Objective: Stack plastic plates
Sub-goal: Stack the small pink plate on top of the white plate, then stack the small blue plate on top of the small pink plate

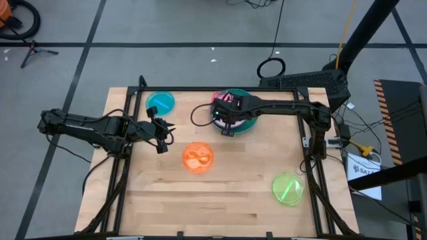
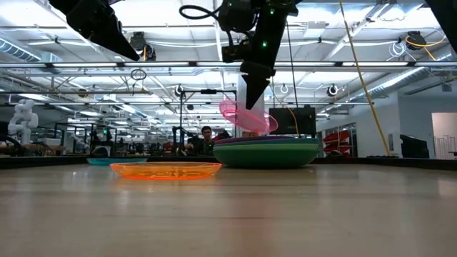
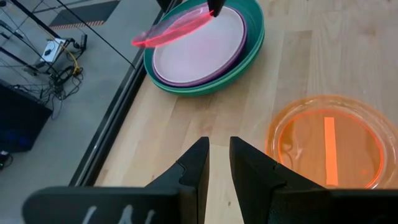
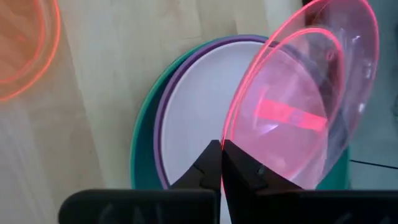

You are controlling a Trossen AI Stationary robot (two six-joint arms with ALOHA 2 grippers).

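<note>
Lime plate [image 1: 288, 189]: I am seeing it lying flat at about 4 o'clock on the table [image 1: 220, 200], nearest the front edge and well apart from everything else.

Orange plate [image 1: 198, 159]: I am reading it as lying flat near the table's centre, slightly toward 9 o'clock, with nothing on it. It is also showing in the left wrist view [image 3: 326, 142].

Left gripper [image 1: 162, 139]: I am holding it above the wood at about 9 o'clock, just beside the orange plate. Its fingers [image 3: 198, 163] are standing slightly apart with bare table showing between them; it is gripping nothing.

Right gripper [image 1: 227, 127]: I am keeping it over the stack at 12 o'clock. Its fingers [image 4: 211, 163] are pinching the rim of the pink plate [image 4: 305, 93].

Pink plate: it is hanging tilted, above the stack [image 2: 275, 151] and not lying on it.

Stack: I am seeing a white plate [image 3: 199, 50] sitting on top, inside a purple plate [image 4: 163, 118], with green plates [image 3: 249, 59] underneath.

Blue plate [image 1: 160, 102]: it is lying flat at about 10 o'clock, near the far edge, apart from the stack.
</note>
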